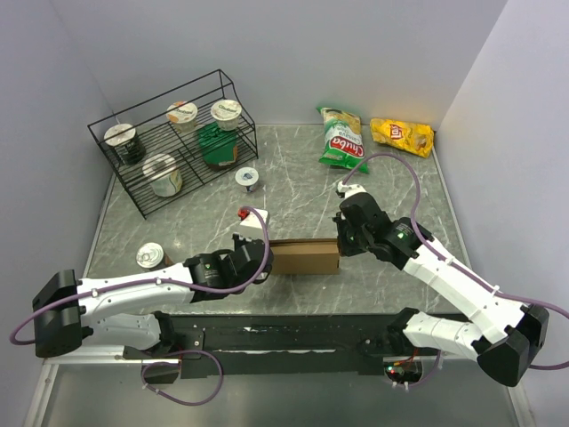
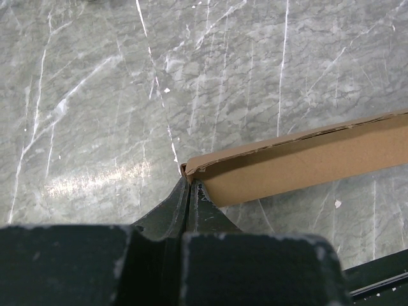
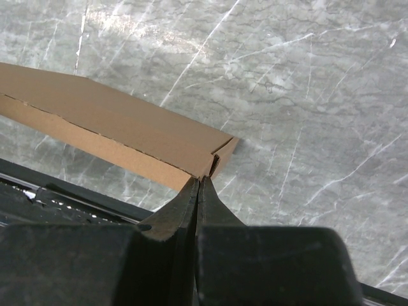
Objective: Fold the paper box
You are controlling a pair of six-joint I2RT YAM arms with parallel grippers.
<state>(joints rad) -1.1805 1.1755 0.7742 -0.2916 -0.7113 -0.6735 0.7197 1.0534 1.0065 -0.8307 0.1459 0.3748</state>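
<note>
The paper box (image 1: 304, 258) is a long, low brown cardboard shape held up above the marble table near the front edge, between my two grippers. My left gripper (image 1: 267, 253) is shut, and its tips touch the box's left end corner (image 2: 189, 185). My right gripper (image 1: 340, 240) is shut, and its tips touch the box's right end corner (image 3: 200, 178). The box's side wall shows in the left wrist view (image 2: 306, 162). Its top and near wall show in the right wrist view (image 3: 127, 124). Thin cardboard is pinched between each pair of jaws.
A black wire rack (image 1: 169, 147) with several cups stands at the back left. A green chip bag (image 1: 342, 138) and a yellow chip bag (image 1: 402, 135) lie at the back right. A can (image 1: 149, 256) stands front left, a small cup (image 1: 247, 177) mid-table. A black rail (image 1: 284, 334) runs along the near edge.
</note>
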